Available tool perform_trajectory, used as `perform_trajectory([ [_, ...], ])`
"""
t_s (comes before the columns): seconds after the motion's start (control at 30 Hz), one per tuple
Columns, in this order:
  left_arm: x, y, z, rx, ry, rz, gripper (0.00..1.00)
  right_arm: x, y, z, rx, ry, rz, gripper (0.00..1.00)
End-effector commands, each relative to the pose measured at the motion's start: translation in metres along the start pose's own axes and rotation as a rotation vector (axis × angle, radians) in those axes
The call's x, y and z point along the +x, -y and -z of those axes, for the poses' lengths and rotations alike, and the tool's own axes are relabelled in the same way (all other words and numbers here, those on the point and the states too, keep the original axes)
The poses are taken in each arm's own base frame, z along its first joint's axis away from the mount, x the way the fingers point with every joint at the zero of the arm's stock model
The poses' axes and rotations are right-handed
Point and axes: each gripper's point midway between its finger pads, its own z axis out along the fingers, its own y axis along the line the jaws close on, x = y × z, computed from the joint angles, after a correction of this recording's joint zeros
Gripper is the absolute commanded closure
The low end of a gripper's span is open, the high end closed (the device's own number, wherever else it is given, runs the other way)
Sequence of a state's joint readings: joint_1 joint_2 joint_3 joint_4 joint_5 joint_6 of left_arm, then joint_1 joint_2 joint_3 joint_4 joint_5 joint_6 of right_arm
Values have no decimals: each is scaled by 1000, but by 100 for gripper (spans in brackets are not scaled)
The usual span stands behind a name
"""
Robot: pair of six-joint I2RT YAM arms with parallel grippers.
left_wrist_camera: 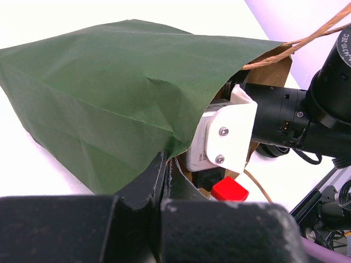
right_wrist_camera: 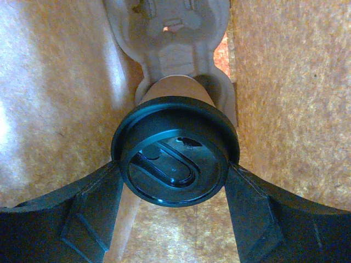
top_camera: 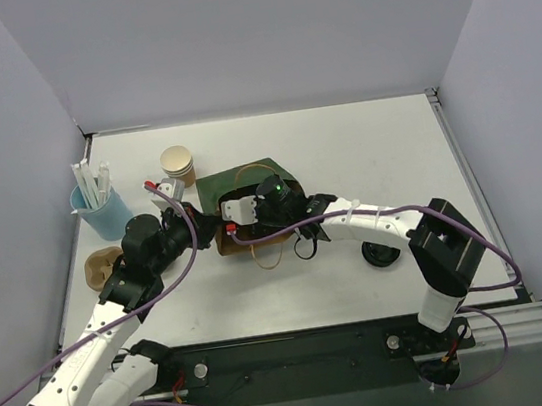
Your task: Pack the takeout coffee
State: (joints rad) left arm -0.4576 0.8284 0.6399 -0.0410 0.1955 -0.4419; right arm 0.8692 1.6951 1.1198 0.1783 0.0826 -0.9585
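Your right gripper (right_wrist_camera: pixel 174 171) is inside the green bag (left_wrist_camera: pixel 109 93). Its fingers (right_wrist_camera: pixel 90 211) are spread wide and grip the takeout coffee (right_wrist_camera: pixel 174 156) at the lid's rim on both sides. Your left gripper (left_wrist_camera: pixel 164 172) is fully closed, pinching the bag's mouth edge. The bag lies on its side.

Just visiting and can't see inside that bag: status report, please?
Left gripper shut on green bag mouth, holding it open. Right gripper inside bag, clamped on takeout coffee, lid on. Grey pulp carrier right behind the cup.
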Motion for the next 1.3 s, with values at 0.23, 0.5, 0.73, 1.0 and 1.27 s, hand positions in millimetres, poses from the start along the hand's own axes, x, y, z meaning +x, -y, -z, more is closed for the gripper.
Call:
perform_trajectory([
  [0.23,-15,10,1,34,53,-15,100,3,38,5,106,-5,-2,79],
  [0.5,-16,11,2,37,53,-14,100,2,43,-3,106,13,-14,79],
  [0.73,-15,10,1,36,50,-14,100,-3,39,-8,88,37,-27,79],
  [1.0,-14,10,2,35,51,-13,100,-4,35,-10,71,49,-49,79],
  [1.27,-12,8,2,31,48,-14,100,-6,32,-11,52,59,-57,78],
])
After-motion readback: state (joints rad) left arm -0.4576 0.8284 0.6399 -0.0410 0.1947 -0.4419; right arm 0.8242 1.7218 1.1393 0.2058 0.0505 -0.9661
